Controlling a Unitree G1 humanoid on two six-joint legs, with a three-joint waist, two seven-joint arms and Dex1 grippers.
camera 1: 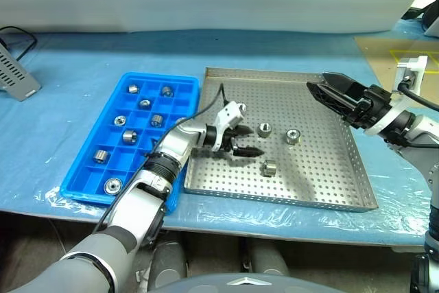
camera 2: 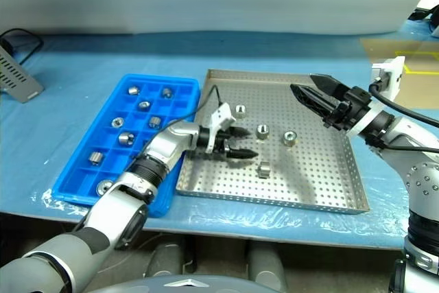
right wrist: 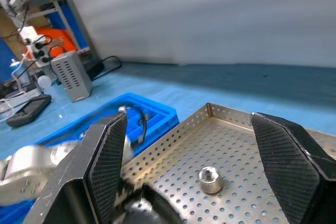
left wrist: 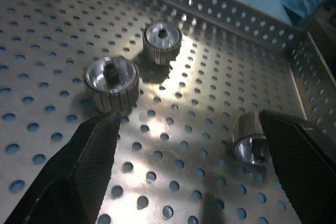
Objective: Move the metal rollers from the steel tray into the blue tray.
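The desk [camera 1: 62,135] is lying under a blue sheet; near its front edge the blue tray [camera 1: 180,84] and the steel tray [camera 1: 329,183] are sitting side by side, the blue one toward the left edge and the steel one just beside it toward the right; eight rollers are resting in separate compartments of the blue tray, among them one [camera 1: 113,185] in the compartment nearest the front edge and one [camera 1: 133,88] near the far rim.

The left pincer [camera 1: 245,141] is hanging low over the left part of the steel tray, its fingers spread and holding nothing; four rollers are lying on the perforated floor; the nearest [camera 1: 269,167] is lying on its side just past the fingertips; two more, one [camera 1: 264,128] near the middle and one [camera 1: 292,135] beside it toward the right, are standing upright; the fourth [camera 2: 240,110] is sitting farther back, partly behind the left wrist in the left eye view; in the left wrist view one finger [left wrist: 79,171] is nearly touching an upright roller.

The right pincer [camera 1: 321,87] is hovering above the tray's far right part, fingers spread and empty; beyond the blue tray, a grey box [camera 1: 15,73] is sitting at the far left edge.
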